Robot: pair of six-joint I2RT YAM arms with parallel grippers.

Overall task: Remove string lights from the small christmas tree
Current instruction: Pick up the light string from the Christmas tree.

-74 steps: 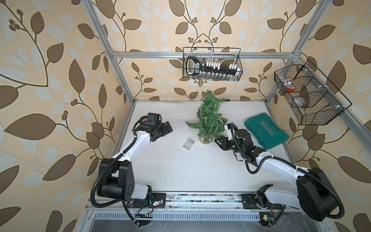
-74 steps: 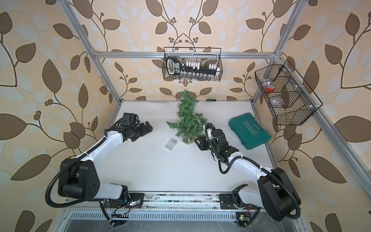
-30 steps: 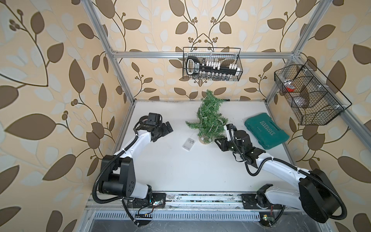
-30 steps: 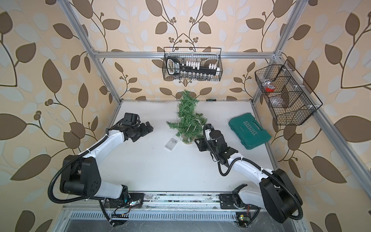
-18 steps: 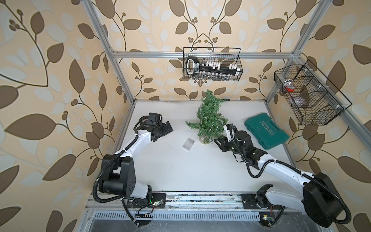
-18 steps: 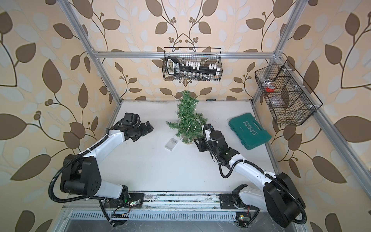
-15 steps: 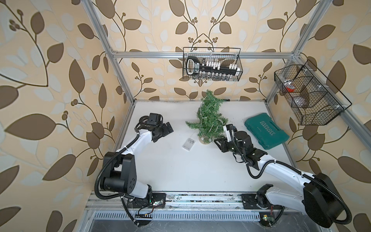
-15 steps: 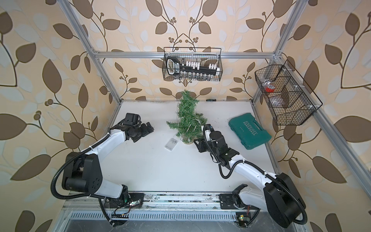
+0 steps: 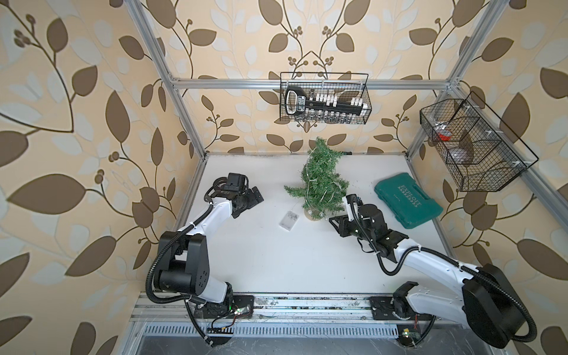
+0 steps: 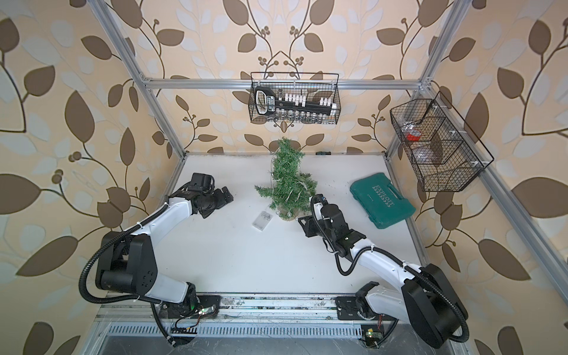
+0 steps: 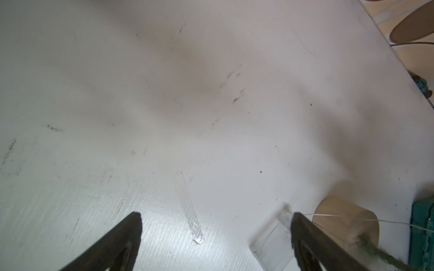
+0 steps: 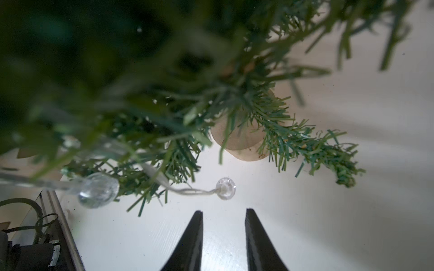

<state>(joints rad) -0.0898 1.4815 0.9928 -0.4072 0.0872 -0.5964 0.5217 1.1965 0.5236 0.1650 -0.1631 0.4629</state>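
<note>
- We count two arms, the left arm [image 9: 215,215] and the right arm [image 9: 430,261], each with glossy white shells between black joints.
- We note a big rounded black housing [image 9: 184,264] forming each shoulder.
- A black ribbed hose [image 9: 149,278] runs beside every shoulder.
- Thin white cable ties [image 9: 415,247] ring the white shells.
- A boxy black camera block [image 9: 236,179] tops the wrist.
- The left tool [image 11: 216,214] and the right tool [image 12: 223,211] end in matte black tapered fingers [image 12: 191,237].
</note>
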